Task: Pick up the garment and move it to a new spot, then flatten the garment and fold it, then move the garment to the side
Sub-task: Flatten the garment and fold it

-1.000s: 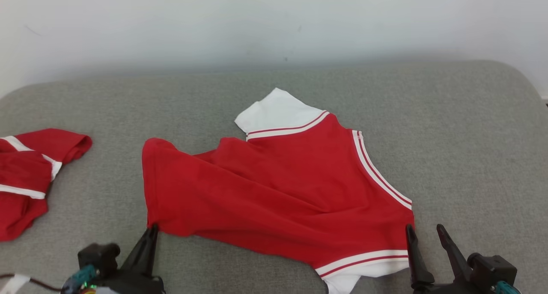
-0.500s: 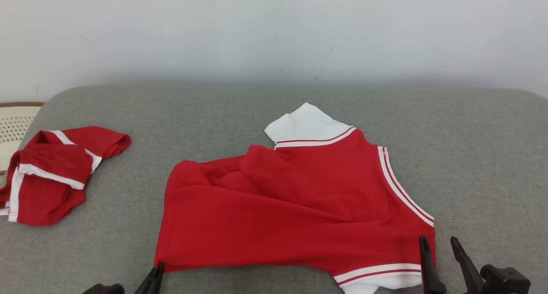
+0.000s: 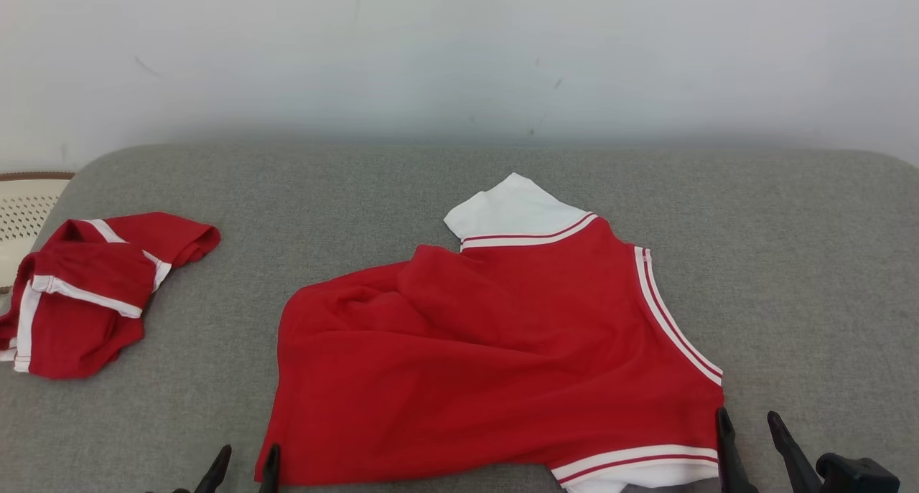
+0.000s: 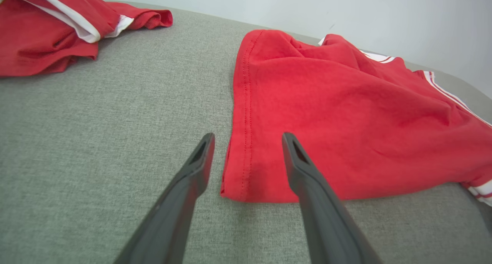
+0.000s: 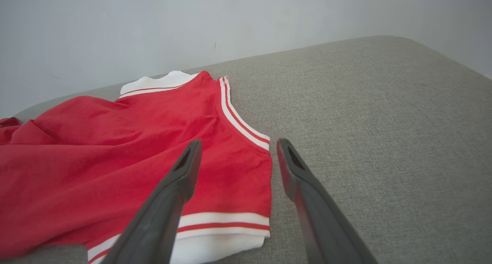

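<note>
While a second red garment [image 3: 93, 292] lies crumpled far left on the grey cushion [image 3: 826, 263], I see the left claw [image 3: 245, 468] released, straddling the near-left hem corner of the garment [image 3: 502, 349], which lies spread mid-cushion. Right claw [image 3: 748, 418] also released, straddling its near-right edge.

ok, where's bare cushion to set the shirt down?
Widest: right of the shirt, out to the cushion edge. Also the strip between shirt and wall, and the gap between shirt and the other garment. Crowded: left end, around that garment.
</note>
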